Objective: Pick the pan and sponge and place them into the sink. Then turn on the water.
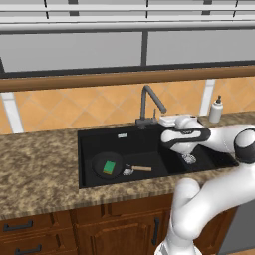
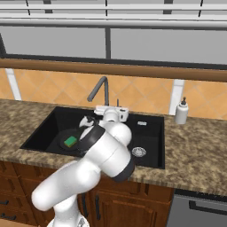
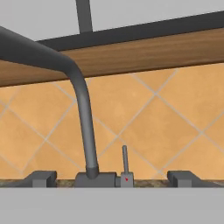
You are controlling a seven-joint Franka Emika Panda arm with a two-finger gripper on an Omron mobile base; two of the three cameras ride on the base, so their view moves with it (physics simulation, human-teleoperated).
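Observation:
The black pan point(image 1: 99, 162) point(image 2: 66, 135) lies in the wide basin of the black sink point(image 1: 144, 144) point(image 2: 148, 135), its wooden handle point(image 1: 143, 169) pointing right. The green sponge point(image 1: 109, 167) point(image 2: 70, 142) rests inside the pan. My gripper point(image 1: 163, 120) point(image 2: 108, 109) point(image 3: 113, 179) hovers over the sink's back edge, facing the dark grey faucet point(image 1: 147, 105) point(image 2: 99, 91) point(image 3: 83, 118). It is open, with its fingertips point(image 3: 41, 178) wide apart on either side of the faucet base and its upright lever point(image 3: 125, 161), touching neither. No water is in view.
A white soap dispenser point(image 1: 215, 110) point(image 2: 181, 111) stands on the speckled counter point(image 1: 40, 169) right of the sink. The narrow basin holds a silver drain point(image 2: 138, 152). Orange tiled wall and a wooden sill rise close behind the faucet.

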